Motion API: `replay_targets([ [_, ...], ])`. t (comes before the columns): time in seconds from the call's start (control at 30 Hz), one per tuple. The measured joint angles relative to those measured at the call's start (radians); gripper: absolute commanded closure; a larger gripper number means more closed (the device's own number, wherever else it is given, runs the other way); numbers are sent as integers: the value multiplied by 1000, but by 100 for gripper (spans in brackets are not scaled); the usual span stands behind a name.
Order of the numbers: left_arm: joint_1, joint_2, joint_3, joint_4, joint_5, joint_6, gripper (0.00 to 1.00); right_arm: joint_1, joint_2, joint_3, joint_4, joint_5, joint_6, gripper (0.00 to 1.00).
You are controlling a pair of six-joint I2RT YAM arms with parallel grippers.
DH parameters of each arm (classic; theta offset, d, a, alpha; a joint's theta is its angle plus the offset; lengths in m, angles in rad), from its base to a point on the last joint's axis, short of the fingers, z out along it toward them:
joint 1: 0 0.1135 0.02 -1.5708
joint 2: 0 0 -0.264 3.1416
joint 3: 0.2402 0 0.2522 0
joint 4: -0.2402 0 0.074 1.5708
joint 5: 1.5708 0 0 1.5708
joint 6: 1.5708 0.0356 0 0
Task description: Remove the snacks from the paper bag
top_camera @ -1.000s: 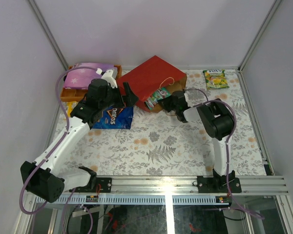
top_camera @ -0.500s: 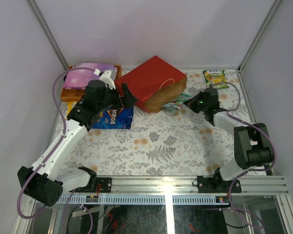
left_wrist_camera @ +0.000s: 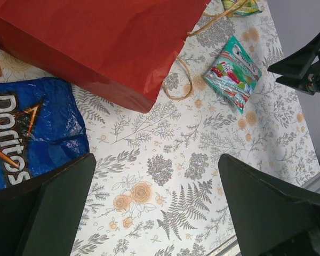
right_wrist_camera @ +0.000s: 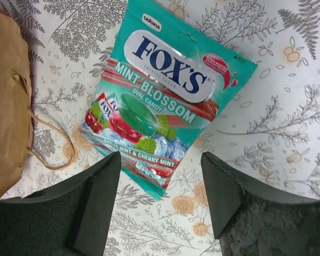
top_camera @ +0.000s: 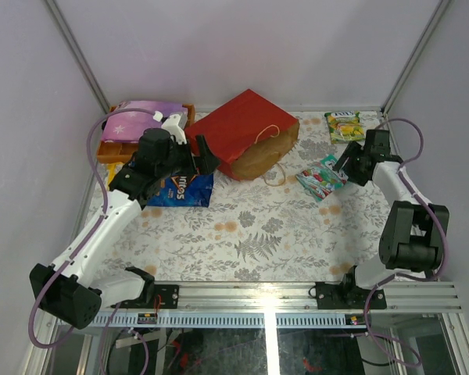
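Observation:
The red paper bag (top_camera: 242,133) (left_wrist_camera: 96,42) lies on its side at the back, its brown mouth (right_wrist_camera: 8,106) facing right. A teal Fox's mint packet (top_camera: 322,176) (left_wrist_camera: 234,72) (right_wrist_camera: 165,101) lies flat on the tablecloth to the right of the mouth. My right gripper (top_camera: 350,162) (right_wrist_camera: 160,160) hovers open over the packet's near corner, holding nothing. A blue Doritos bag (top_camera: 184,187) (left_wrist_camera: 26,133) lies left of the paper bag. Beside it my left gripper (top_camera: 197,156) (left_wrist_camera: 156,176) is wide open over bare cloth. A green-yellow packet (top_camera: 345,125) lies at the back right.
An orange tray (top_camera: 113,148) with a pink-purple starry pouch (top_camera: 144,113) stands at the back left. The bag's cord handle (top_camera: 273,176) (right_wrist_camera: 53,144) trails on the cloth. White walls enclose three sides, and a metal rail (top_camera: 297,293) runs along the front.
My right gripper drew the teal packet out of the bag's mouth to the right, then opened and left it lying on the cloth. The left arm barely moved.

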Motion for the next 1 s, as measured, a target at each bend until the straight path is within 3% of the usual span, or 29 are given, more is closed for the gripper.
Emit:
replay_targets([
  [0.3, 0, 3, 0, -9, 1, 3, 0, 265, -111, -69, -21, 266, 82, 27],
  [0.5, 0, 2, 0, -47, -2, 14, 0, 263, -46, -164, -23, 420, 164, 7],
  [0.83, 0, -16, 0, -107, -23, 45, 0, 261, 183, -39, 26, 442, 163, 6],
  [1.0, 0, -22, 0, -121, -30, 70, 0, 261, 237, 20, 54, 360, 58, 6],
])
